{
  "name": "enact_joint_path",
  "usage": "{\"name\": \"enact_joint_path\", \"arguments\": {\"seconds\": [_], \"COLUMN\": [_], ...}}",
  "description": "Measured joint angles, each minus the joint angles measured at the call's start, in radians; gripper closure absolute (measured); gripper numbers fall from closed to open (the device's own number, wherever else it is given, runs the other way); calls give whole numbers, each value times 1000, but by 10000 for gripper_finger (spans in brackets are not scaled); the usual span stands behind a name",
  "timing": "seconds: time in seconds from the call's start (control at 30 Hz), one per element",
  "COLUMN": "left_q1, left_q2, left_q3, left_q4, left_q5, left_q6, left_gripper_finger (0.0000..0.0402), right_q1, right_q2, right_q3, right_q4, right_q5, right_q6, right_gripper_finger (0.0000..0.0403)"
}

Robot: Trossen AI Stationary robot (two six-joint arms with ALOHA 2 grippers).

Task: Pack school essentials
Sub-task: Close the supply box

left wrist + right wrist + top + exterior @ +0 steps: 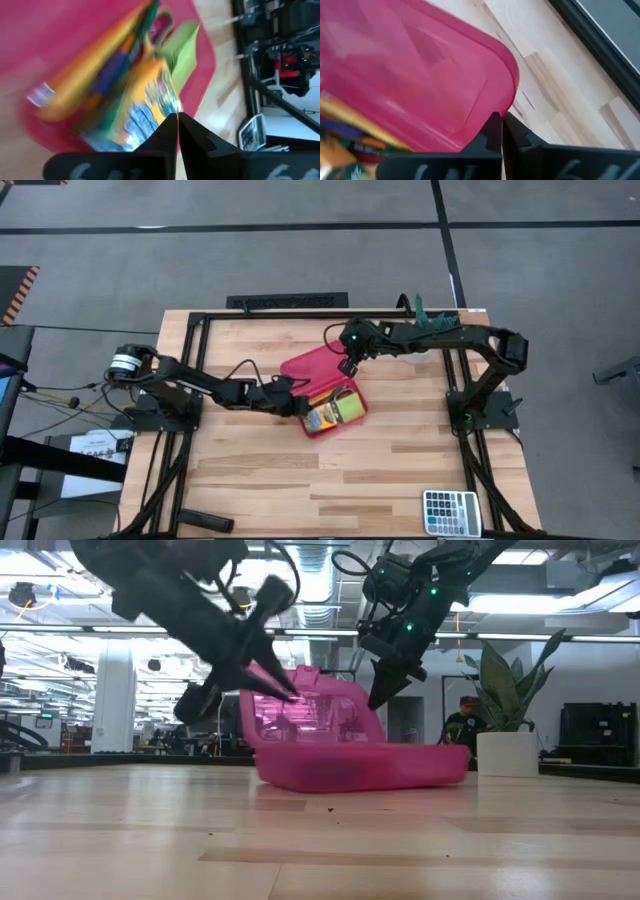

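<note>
On the table (300,490), a pink case (322,392) lies open holding the crayon box (322,417) and lime sticky-note pad (349,408), the left hand (303,408) closed empty over them, the right hand (348,368) closed on the edge of the raised lid.

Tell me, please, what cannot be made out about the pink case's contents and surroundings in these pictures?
- Pink case contents: too small in the high view, blurred in the left wrist view; only the crayon box, lime pad, scissors' handle and pencils or markers are recognisable.
- In the low view, the case's wall hides the contents.
- The plant is mostly hidden by the right arm in the high view.
</note>
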Motion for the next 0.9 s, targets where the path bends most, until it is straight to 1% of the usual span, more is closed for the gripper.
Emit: {"name": "enact_joint_path", "arguments": {"seconds": [0.2, 0.33, 0.43, 0.57, 0.63, 0.7, 0.77, 0.83, 0.9], "left_q1": [0, 0, -6, -23, -30, -38, -48, -51, -35], "left_q2": [-109, -185, -264, -395, -468, -539, -588, -606, -598], "left_q3": [0, 0, 0, 0, 0, 2, 2, 1, 0], "left_q4": [-91, -107, -103, -141, -225, -389, -579, -734, -780], "left_q5": [-75, -76, -54, -72, -129, -234, -358, -458, -496], "left_q6": [-10, -18, -6, 11, 49, 47, -8, -103, -141], "left_gripper_finger": [352, 329, 328, 344, 358, 379, 395, 397, 399], "right_q1": [20, 28, 27, 27, 27, 27, 27, 28, 27], "right_q2": [-19, -33, -41, -55, -62, -68, -74, -74, -74], "right_q3": [-2, -2, -2, -2, -2, -2, -2, -2, -2], "right_q4": [-7, -10, -9, -9, -7, -4, -6, -6, -5], "right_q5": [26, 47, 53, 53, 53, 53, 53, 53, 53], "right_q6": [3, 1, 1, 1, 1, 1, 1, 1, 1], "right_gripper_finger": [397, 397, 397, 397, 397, 397, 397, 397, 397]}}
